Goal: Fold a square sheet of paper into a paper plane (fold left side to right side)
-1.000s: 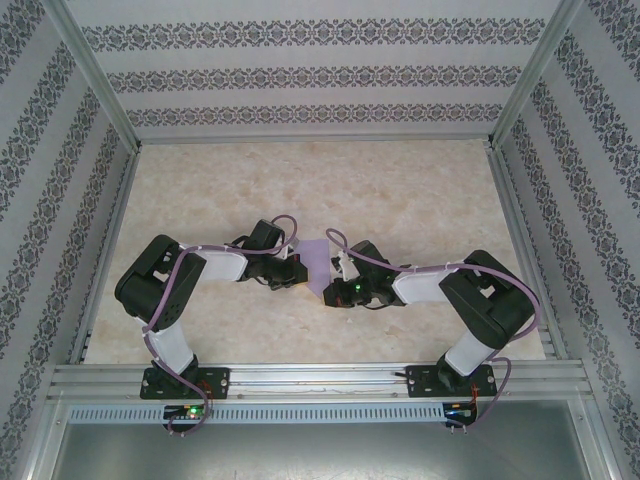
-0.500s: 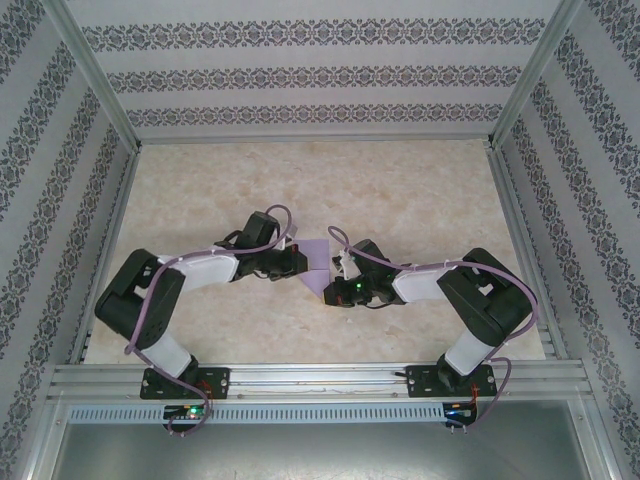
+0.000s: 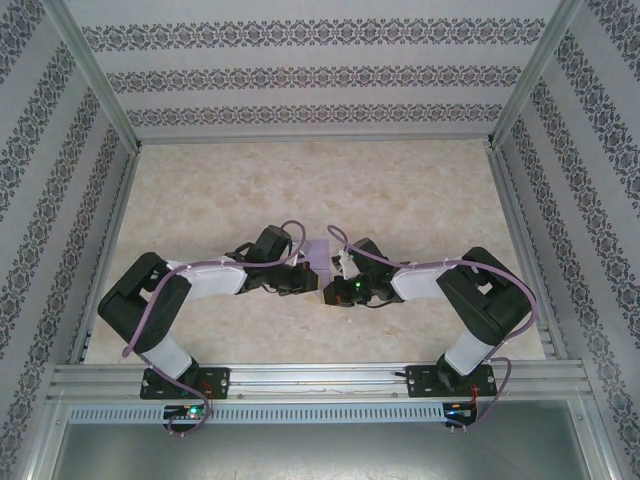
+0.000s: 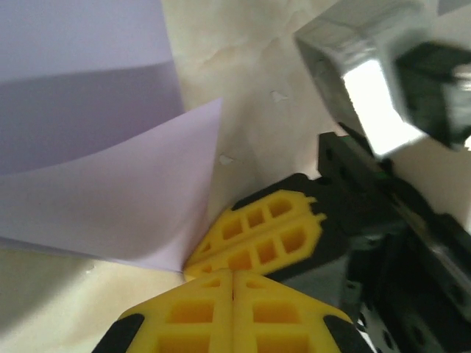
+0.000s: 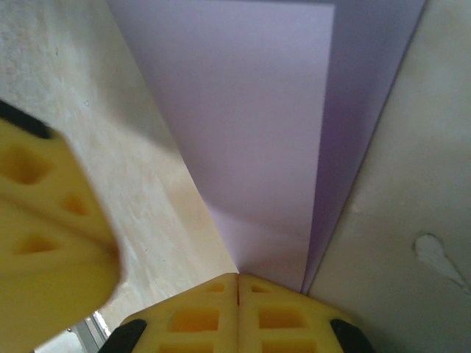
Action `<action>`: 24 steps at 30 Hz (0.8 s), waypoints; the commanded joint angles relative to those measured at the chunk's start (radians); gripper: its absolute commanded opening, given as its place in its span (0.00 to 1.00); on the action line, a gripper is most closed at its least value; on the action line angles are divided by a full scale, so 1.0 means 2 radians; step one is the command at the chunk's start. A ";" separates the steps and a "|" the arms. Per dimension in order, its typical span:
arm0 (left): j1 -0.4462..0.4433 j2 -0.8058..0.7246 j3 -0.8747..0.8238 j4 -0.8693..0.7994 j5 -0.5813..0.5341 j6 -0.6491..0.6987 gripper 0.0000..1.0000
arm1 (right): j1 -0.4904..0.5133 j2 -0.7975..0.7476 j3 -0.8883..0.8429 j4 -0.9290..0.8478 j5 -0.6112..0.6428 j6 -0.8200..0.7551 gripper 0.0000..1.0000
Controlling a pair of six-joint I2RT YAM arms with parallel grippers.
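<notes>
Swinging rightward over the last second, the left hand [image 3: 303, 275] has been brought close against the right hand [image 3: 330, 292] near the middle of the desk [image 3: 400, 190]. The patch of the square sheet of paper [image 3: 318, 256] seen between them from above has been reduced to a small lavender strip. In the right wrist view, the right hand is seen pressed together at its tips, pinching the paper where two layers converge. In the left wrist view, a raised, curved flap is seen running down to that same pinched corner. The left hand's fingers [image 4: 206, 316] are closed on each other just beside it, and nothing can be made out between them. The left-to-right fold is judged to be laid over but not finished, as the upper layer is bowed off the desk and no flattened crease is shown. Edge alignment cannot be checked from these views.
</notes>
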 commanded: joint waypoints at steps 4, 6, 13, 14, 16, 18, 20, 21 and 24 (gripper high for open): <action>-0.010 0.034 0.006 0.054 -0.001 -0.022 0.02 | 0.009 0.039 -0.011 -0.052 0.052 -0.006 0.00; -0.012 0.039 0.005 0.064 -0.001 -0.026 0.02 | 0.010 0.041 -0.010 -0.052 0.051 -0.006 0.00; -0.015 0.051 0.003 0.067 -0.011 -0.028 0.02 | 0.010 0.048 -0.007 -0.054 0.052 -0.009 0.00; -0.015 0.053 0.002 0.067 -0.013 -0.029 0.02 | 0.010 0.048 -0.007 -0.056 0.051 -0.009 0.00; -0.015 0.056 0.002 0.070 -0.016 -0.032 0.02 | 0.010 0.048 -0.007 -0.057 0.051 -0.011 0.00; -0.015 0.057 -0.001 0.076 -0.022 -0.037 0.01 | 0.010 0.049 -0.007 -0.058 0.052 -0.011 0.00; -0.015 0.057 -0.001 0.077 -0.030 -0.039 0.01 | 0.010 0.049 -0.007 -0.059 0.052 -0.012 0.00; -0.015 0.058 -0.001 0.075 -0.034 -0.040 0.01 | 0.010 0.049 -0.007 -0.060 0.052 -0.012 0.00; -0.015 0.063 0.000 0.075 -0.045 -0.045 0.01 | 0.010 0.049 -0.007 -0.060 0.053 -0.012 0.00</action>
